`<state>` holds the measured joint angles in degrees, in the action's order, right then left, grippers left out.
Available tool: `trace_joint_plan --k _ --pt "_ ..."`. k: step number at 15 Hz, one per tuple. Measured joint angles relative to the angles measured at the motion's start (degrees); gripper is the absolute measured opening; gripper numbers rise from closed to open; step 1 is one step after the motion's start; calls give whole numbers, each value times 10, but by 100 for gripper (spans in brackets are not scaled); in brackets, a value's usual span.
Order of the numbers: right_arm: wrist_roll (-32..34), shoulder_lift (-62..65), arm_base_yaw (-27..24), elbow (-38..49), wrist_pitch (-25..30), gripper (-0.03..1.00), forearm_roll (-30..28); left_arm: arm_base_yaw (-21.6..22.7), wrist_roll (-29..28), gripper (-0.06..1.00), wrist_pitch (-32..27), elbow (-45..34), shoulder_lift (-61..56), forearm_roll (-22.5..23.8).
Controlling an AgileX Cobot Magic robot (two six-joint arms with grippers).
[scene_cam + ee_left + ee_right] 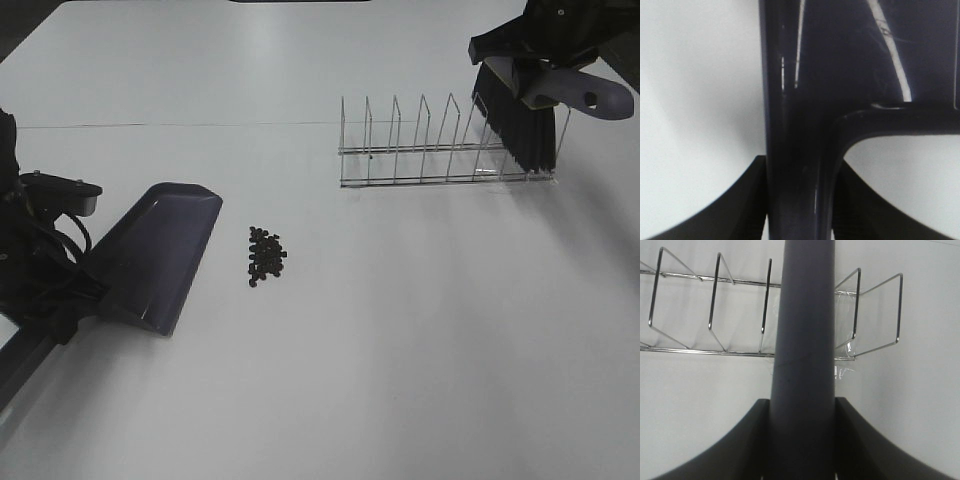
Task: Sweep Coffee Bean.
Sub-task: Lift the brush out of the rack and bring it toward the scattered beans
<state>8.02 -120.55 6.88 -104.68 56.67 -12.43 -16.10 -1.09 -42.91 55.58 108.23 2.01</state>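
While one cluster of coffee beans (pixel 266 254) lay on the counter (pixel 400 350) beside one dustpan (pixel 160 255), the left tool (pixel 800 220) clamped that dustpan's handle and the right tool (pixel 802 450) clamped one brush (pixel 520 125) at one wire rack (pixel 420 160).

A lab test bench, judging by the plain white table (pixel 400 380) and wire rack (pixel 430 150).

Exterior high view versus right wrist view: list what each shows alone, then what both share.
Only exterior high: the coffee beans, the dustpan beside them, and the brush bristles at the right end of the wire rack. Only right wrist: a close view of the right claw's fingers clamped on both sides of the brush handle. Both: the right claw, the rack, the handle and the white table.
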Motion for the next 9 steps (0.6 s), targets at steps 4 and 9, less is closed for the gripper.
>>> trace_joint_plan --k 4,9 --pt "0 35 0 0 22 31 1 0 0 33 -2 0 0 0" --pt "0 101 0 28 37 31 5 0 0 33 -13 0 0 1"
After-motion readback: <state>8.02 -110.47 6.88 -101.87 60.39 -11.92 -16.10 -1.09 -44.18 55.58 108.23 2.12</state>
